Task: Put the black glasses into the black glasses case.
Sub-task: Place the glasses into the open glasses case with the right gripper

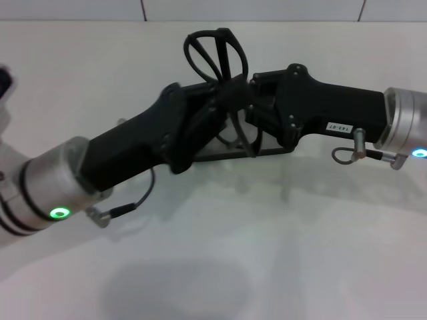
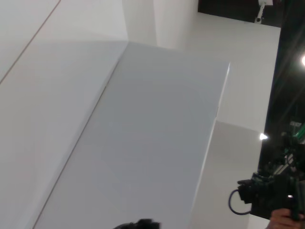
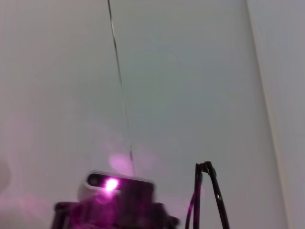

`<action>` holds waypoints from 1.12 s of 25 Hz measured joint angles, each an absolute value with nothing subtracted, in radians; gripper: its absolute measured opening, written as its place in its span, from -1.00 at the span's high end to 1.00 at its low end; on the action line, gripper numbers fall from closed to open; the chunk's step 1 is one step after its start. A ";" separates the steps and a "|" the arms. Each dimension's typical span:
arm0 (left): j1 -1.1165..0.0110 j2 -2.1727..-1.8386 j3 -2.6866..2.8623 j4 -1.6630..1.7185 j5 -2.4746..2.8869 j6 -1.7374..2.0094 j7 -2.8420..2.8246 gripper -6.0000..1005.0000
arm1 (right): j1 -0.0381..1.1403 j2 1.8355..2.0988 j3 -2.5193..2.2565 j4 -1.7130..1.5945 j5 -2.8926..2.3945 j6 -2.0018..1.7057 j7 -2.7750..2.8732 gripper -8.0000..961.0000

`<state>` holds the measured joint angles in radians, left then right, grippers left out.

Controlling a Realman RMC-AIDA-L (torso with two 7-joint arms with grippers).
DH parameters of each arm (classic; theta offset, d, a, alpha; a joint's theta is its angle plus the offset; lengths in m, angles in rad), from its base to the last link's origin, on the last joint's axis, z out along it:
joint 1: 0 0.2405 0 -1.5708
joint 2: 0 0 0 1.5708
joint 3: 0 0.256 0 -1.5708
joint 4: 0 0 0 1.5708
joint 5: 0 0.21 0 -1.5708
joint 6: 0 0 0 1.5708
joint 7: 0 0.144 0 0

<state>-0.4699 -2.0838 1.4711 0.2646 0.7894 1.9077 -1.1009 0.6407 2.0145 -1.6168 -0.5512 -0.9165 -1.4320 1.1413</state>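
Observation:
The black glasses point(image 1: 215, 56) are held up above the white table point(image 1: 220, 253), between my two grippers in the middle of the head view. Their slim temple arms cross in a loop at the top, and the frame point(image 1: 267, 152) runs along below. My left gripper point(image 1: 208, 119) comes in from the left and is shut on the glasses. My right gripper point(image 1: 253, 101) comes in from the right and is shut on them too. A thin temple arm point(image 3: 208, 191) shows in the right wrist view. The black glasses case is partly in view behind my grippers.
The table's back edge meets a tiled wall point(image 1: 253, 9). The right wrist view shows my left arm's wrist camera housing point(image 3: 116, 188) with a pink light. The left wrist view looks up at walls and a camera rig point(image 2: 267, 195).

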 joint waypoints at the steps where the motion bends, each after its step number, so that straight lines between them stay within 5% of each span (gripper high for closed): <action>1: -0.463 -2.079 1.472 0.267 0.791 1.919 -1.101 0.87 | 0.630 2.011 -1.616 -0.571 -0.925 -1.421 1.141 0.77; 7: -0.404 -2.005 1.464 0.277 0.775 1.990 -1.101 0.87 | 0.563 1.987 -1.614 -0.811 -1.227 -1.283 1.205 0.77; 11: -0.337 -1.942 1.456 0.313 0.707 2.033 -1.110 0.87 | 0.472 2.020 -1.628 -1.199 -1.715 -1.145 1.498 0.77; 18: -0.284 -1.940 1.391 0.316 0.691 2.032 -1.110 0.87 | 0.518 2.024 -1.739 -1.476 -2.191 -1.110 1.848 0.77; 28: -0.289 -1.954 1.387 0.304 0.695 2.029 -1.088 0.86 | 0.711 2.027 -1.896 -1.305 -2.464 -0.979 1.957 0.76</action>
<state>-0.2888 -1.9542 1.3872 0.3040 0.6953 2.0292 -1.0876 0.7109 2.0271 -1.8960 -1.3051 -2.4642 -0.9790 1.9571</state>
